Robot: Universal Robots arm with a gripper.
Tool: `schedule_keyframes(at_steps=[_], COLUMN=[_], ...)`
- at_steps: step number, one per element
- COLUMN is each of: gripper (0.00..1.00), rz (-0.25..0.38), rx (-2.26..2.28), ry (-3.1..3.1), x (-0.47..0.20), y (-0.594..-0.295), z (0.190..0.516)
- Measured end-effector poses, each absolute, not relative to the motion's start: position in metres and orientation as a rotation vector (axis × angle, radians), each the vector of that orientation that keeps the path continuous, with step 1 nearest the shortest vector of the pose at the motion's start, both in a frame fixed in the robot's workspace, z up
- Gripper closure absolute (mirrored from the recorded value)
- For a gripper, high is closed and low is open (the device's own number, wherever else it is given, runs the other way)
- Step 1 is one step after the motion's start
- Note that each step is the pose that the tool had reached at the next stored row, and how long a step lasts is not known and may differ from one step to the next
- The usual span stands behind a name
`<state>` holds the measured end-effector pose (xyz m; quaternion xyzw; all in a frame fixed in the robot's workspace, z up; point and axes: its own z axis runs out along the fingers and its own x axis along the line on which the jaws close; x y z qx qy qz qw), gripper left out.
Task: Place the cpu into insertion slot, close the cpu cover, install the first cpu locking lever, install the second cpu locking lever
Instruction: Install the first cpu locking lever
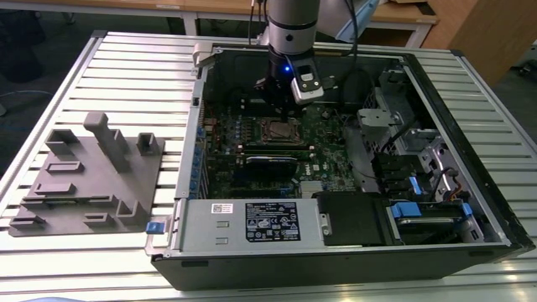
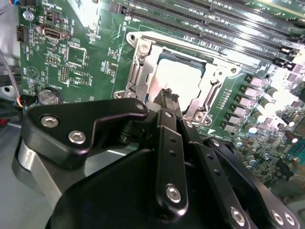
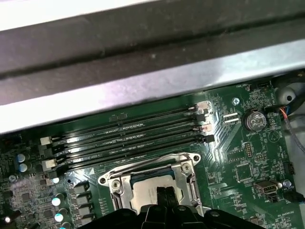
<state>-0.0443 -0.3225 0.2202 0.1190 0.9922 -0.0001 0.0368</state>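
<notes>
While our tool (image 2: 167, 95) hovers right above the cpu (image 2: 178, 78), fingertips together and gripping nothing, we see the chip seated in the insertion slot (image 3: 155, 183) under the cpu cover (image 2: 209, 78); we judge the levers need latching.

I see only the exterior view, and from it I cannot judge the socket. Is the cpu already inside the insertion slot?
Observer: Yes. In the second wrist view, the cpu lies flat in the insertion slot.
Operator: And is the cpu cover down?
Observer: In the first wrist view, the cpu cover lies down and frames the cpu.
Operator: Where is the gripper?
Observer: The gripper is over the cpu, with its fingers together.
</notes>
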Motion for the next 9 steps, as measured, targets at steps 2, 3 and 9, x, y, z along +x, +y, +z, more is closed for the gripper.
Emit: schedule_keyframes(at_steps=[2, 3, 9], gripper=[0.89, 0.89, 0.89], rz=[-0.004, -0.007, -0.019], rx=[0.365, 0.365, 0.364], ry=[3.046, 3.046, 3.045], x=[-0.0442, -0.0443, -0.0444], y=[-0.3226, -0.3228, -0.3242], z=[0.22, 0.22, 0.2194])
